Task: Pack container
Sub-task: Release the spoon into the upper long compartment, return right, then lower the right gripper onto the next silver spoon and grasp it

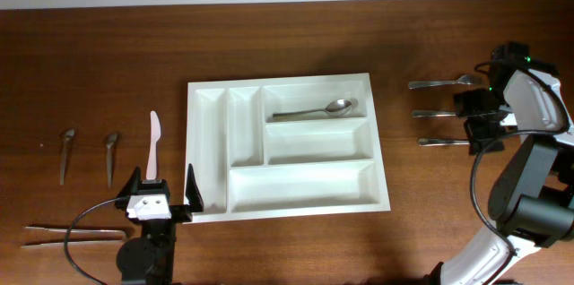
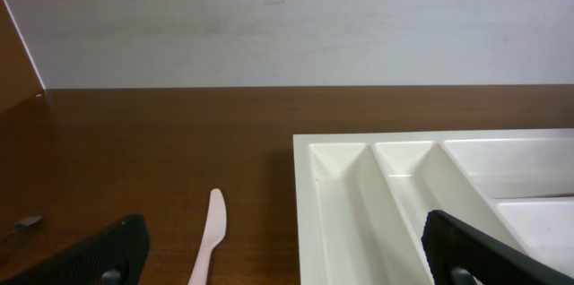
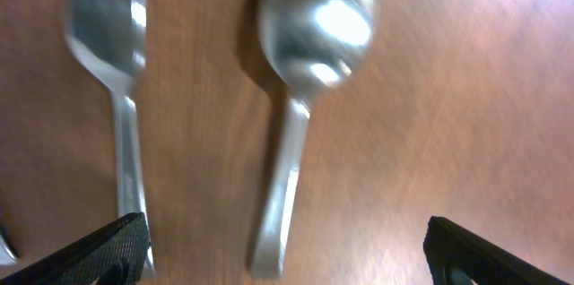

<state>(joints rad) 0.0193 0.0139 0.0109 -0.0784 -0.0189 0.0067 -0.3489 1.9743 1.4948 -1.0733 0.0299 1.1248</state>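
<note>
Right fingers (image 3: 112, 247) spread wide, empty, held low over loose spoon (image 3: 309, 43), handle centred between them for pinch; fork (image 3: 117, 61) lies just beside one finger, so clash risked. Left fingers (image 2: 108, 254) spread, empty, pink knife (image 2: 208, 236) framed ahead between them. Container (image 1: 305, 186) set on desk (image 1: 430, 43) just ahead-right of left fingers, well apart from right; packed spoon (image 1: 314, 110) seen inside.

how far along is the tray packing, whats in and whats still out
Done: one metal spoon lies in the top wide compartment of the white plastic cutlery tray; the others look empty. In hand: nothing; left gripper and right gripper are open, the right above a steel spoon. Left: that spoon's group, the pale plastic knife, two small spoons, two long thin pieces.
</note>
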